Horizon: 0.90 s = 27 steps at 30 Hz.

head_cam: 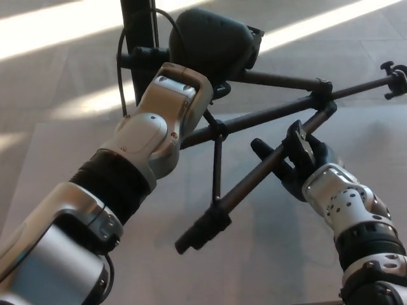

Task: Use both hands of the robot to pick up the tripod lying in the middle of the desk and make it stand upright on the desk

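Your right hand has its black fingers wrapped around one leg of the black metal tripod, which hangs tilted in the air above the pale grey desk.

Your left hand is hidden behind its silver-and-white wrist casing, so you cannot tell how its fingers stand; that arm reaches up to another of the tripod's legs, near its foot. The gripped leg runs down to a thick foot over the middle of the desk, a thin brace joining it to the centre bar. The centre bar stretches towards the desk's far right edge.
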Available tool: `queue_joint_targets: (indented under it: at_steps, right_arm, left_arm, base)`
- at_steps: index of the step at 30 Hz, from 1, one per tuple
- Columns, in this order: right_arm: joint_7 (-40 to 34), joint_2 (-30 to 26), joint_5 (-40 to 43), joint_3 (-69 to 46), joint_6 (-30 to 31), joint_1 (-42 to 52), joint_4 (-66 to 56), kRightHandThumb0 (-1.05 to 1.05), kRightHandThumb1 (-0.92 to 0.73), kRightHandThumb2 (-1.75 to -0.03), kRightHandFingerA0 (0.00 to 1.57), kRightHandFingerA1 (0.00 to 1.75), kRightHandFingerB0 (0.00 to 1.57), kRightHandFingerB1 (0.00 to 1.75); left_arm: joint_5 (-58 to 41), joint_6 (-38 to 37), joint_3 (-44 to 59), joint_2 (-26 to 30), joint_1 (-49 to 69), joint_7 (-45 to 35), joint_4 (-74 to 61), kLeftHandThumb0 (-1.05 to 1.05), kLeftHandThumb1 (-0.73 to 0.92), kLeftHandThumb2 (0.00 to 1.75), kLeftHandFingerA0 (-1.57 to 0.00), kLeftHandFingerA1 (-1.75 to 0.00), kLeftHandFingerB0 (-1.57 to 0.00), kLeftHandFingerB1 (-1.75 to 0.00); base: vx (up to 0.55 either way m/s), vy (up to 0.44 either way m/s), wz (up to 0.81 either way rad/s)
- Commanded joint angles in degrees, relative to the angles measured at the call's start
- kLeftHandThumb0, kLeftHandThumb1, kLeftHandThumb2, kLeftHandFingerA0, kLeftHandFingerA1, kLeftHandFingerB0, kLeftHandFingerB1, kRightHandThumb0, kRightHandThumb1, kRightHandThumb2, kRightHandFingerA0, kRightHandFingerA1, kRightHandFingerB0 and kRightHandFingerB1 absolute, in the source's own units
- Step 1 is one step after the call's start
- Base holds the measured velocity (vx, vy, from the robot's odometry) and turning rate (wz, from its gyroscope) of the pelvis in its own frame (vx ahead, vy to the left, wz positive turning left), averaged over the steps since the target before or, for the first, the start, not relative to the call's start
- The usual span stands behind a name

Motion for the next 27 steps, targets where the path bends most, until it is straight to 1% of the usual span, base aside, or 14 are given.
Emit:
queue_joint_targets:
  at_steps: [1, 6, 10, 12, 16, 17, 18, 19, 20, 21, 22, 23, 26, 27]
  right_arm:
    - [3.32, -0.49, 2.86, -1.18, -3.33, -4.96, 1.13, -0.56, -0.92, -0.70, 0.60, 0.83, 0.50, 0.58]
    - [7.14, -0.19, 4.13, -1.70, -2.87, -4.56, 1.24, -0.59, -0.92, -0.73, 0.55, 0.74, 0.48, 0.58]
    - [4.11, 0.55, 5.78, -3.59, -2.08, -4.90, 0.80, -0.57, -0.92, -0.77, 0.48, 0.69, 0.41, 0.57]
    - [0.07, 0.75, 5.23, -3.97, -3.17, -5.50, 1.08, -0.54, -0.92, -0.72, 0.49, 1.02, 0.38, 0.70]
    - [1.41, 1.36, 5.90, -4.26, -4.64, -4.73, 0.27, -0.56, -0.92, -0.71, 0.47, 1.02, 0.37, 0.77]
    - [0.96, 2.07, 7.46, -5.55, -5.42, -4.73, -0.23, -0.53, -0.92, -0.71, 0.49, 0.89, 0.43, 0.76]
    - [-0.39, 3.02, 6.65, -5.19, -7.28, -4.32, -1.16, -0.52, -0.92, -0.72, 0.36, 0.68, 0.32, 0.61]
    - [-0.50, 3.83, 5.43, -4.30, -8.93, -3.58, -2.41, -0.50, -0.92, -0.75, 0.33, 0.67, 0.30, 0.61]
    - [-1.01, 4.68, 5.12, -4.01, -9.76, -3.12, -3.57, -0.44, -0.74, -1.15, 0.40, 0.69, 0.31, 0.63]
    - [-1.07, 4.86, 5.11, -3.98, -9.90, -3.10, -3.63, -0.44, -0.74, -1.15, 0.40, 0.69, 0.31, 0.63]
    - [-5.12, 5.17, 1.82, -2.06, -11.20, -3.28, -3.46, -0.48, -0.92, -0.68, 0.40, 0.63, 0.40, 0.58]
    - [-5.80, 6.00, 2.00, -2.28, -12.81, -3.22, -4.03, -0.46, -0.91, -0.67, 0.46, 0.69, 0.41, 0.61]
    - [-8.66, 7.37, -1.25, -0.02, -18.85, -2.59, -4.64, -0.41, -0.88, -0.66, 0.59, 0.73, 0.53, 0.66]
    - [-10.28, 7.65, -1.69, 0.27, -19.60, -3.08, -5.20, -0.40, -0.89, -0.67, 0.53, 0.74, 0.47, 0.69]
  left_arm:
    - [-0.60, 2.32, 0.07, -0.68, 1.16, -2.45, -1.31, -0.28, 0.60, 0.64, -0.85, -1.68, -0.76, -1.22]
    - [-0.14, 2.41, 0.05, -0.12, 2.61, -0.34, -2.29, -0.29, 0.61, 0.61, -0.87, -1.74, -0.77, -1.26]
    - [0.42, 2.56, -0.64, 0.54, 3.29, -0.91, -3.00, -0.28, 0.61, 0.64, -0.85, -1.73, -0.76, -1.21]
    - [0.32, 2.42, -0.67, 0.74, 3.91, -0.59, -3.45, -0.27, 0.60, 0.66, -0.88, -1.75, -0.77, -1.25]
    - [1.11, 2.05, -1.52, 1.58, 4.57, 0.31, -3.54, -0.27, 0.62, 0.64, -0.86, -1.67, -0.79, -1.05]
    - [0.37, 2.04, -1.01, 1.65, 5.25, 0.52, -4.27, -0.23, 0.62, 0.66, -0.88, -1.67, -0.77, -1.12]
    - [0.27, 1.87, -0.94, 2.15, 5.76, 0.27, -5.02, -0.24, 0.61, 0.64, -0.86, -1.67, -0.78, -1.10]
    - [0.04, 1.58, -0.73, 2.22, 6.08, 0.75, -5.27, -0.26, 0.60, 0.63, -0.84, -1.67, -0.75, -1.17]
    - [-0.07, 1.04, -0.59, 2.47, 6.43, 1.49, -5.52, -0.35, 0.42, 0.89, -1.14, -1.32, -0.84, -1.05]
    - [-0.05, 0.98, -0.55, 2.59, 6.53, 1.54, -5.59, -0.35, 0.42, 0.89, -1.14, -1.32, -0.84, -1.05]
    - [-0.12, 0.97, -0.48, 3.02, 6.79, 0.97, -6.11, -0.37, 0.41, 0.88, -1.13, -1.32, -0.82, -1.03]
    - [-0.31, 0.75, -0.28, 3.25, 7.00, 1.16, -6.30, -0.45, 0.51, 0.64, -0.82, -1.55, -0.82, -1.03]
    - [-0.69, 0.18, 0.10, 4.15, 8.05, 1.42, -7.87, -0.33, 0.63, 0.63, -0.83, -1.58, -0.78, -1.00]
    - [-1.33, -0.41, 0.71, 4.37, 8.81, 2.51, -8.21, -0.26, 0.68, 0.70, -0.91, -1.62, -0.77, -1.19]
  base:
    - [0.00, 0.000, 0.00]
    - [0.00, 0.000, 0.00]
    - [0.00, 0.000, 0.00]
    - [0.00, 0.000, 0.00]
    - [0.00, 0.000, 0.00]
    - [0.00, 0.000, 0.00]
    - [0.00, 0.000, 0.00]
    - [0.00, 0.000, 0.00]
    - [0.00, 0.000, 0.00]
    - [0.00, 0.000, 0.00]
    - [0.00, 0.000, 0.00]
    - [0.00, 0.000, 0.00]
    - [0.00, 0.000, 0.00]
    - [0.00, 0.000, 0.00]
